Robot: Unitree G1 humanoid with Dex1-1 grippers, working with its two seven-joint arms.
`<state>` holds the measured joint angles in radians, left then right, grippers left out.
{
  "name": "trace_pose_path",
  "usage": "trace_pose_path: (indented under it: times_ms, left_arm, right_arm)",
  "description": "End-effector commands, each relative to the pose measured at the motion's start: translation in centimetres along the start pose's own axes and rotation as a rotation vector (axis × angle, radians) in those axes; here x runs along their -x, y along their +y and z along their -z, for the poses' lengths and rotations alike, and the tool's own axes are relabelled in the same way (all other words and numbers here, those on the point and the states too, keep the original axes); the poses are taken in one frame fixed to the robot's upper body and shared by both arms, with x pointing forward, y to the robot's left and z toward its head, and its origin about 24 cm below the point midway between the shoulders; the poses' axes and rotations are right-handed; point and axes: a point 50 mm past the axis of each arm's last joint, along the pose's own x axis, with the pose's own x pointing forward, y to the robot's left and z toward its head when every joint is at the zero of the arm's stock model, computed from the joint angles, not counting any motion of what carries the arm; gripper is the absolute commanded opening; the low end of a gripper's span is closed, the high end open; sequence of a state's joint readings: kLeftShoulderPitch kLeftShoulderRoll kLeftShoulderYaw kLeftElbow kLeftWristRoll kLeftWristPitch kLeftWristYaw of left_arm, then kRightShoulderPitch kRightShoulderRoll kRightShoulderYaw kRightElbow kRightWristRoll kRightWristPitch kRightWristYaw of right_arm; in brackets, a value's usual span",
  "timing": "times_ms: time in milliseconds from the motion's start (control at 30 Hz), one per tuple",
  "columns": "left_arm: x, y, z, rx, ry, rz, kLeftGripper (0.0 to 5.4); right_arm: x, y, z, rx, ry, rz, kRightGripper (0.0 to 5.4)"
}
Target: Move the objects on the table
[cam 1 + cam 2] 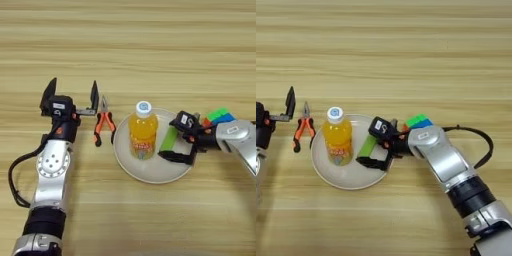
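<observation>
While fingers straddle it: right gripper [375, 145] spread around green block [368, 145], which lies on plate [150, 176].
Bottle [143, 131]: upright mid-plate.
Cube [218, 117]: right of plate.
Left gripper [71, 95]: open, left of plate.

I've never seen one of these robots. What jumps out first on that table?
A bright orange-juice bottle stands on a round white plate in the middle of the wooden table. The right gripper reaches over the plate's right side with its fingers around a flat light-green block, with a multicoloured puzzle cube behind it. The left gripper hovers open on the left, beside orange-handled pliers.
</observation>
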<state>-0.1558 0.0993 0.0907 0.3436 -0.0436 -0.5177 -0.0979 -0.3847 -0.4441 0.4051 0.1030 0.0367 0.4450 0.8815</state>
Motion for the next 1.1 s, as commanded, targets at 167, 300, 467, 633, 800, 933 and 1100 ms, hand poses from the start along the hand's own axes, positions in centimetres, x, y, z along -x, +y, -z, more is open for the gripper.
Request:
trace_pose_path:
  times_ms: [167,300,467,633,800,933,1100]
  left_arm:
    - [-0.34,-0.39,-0.21,-0.008,-0.009,0.010,5.40]
    - [-0.41,-0.45,-0.21,-0.007,-0.010,0.010,5.40]
    - [-0.49,-0.51,-0.20,-0.005,-0.010,0.010,5.40]
    - [-0.53,-0.51,-0.21,-0.005,-0.012,0.010,5.40]
    - [-0.54,-0.50,-0.23,-0.005,-0.013,0.009,5.40]
    - [-0.54,-0.45,-0.22,-0.006,-0.014,0.008,5.40]
    - [-0.54,-0.40,-0.23,-0.006,-0.014,0.008,5.40]
  right_arm:
    - [0.21,-0.17,1.37,-0.032,0.137,-0.001,5.37]
    - [0.31,-0.19,1.36,-0.034,0.156,-0.011,5.37]
    - [0.37,-0.06,1.49,-0.031,0.166,-0.028,5.37]
    - [0.41,0.02,1.40,-0.033,0.163,-0.037,4.87]
    - [0.41,0.09,1.35,-0.034,0.156,-0.042,4.53]
    - [0.41,0.22,1.22,-0.035,0.145,-0.047,4.53]
    - [0.41,0.26,1.13,-0.037,0.135,-0.044,4.53]
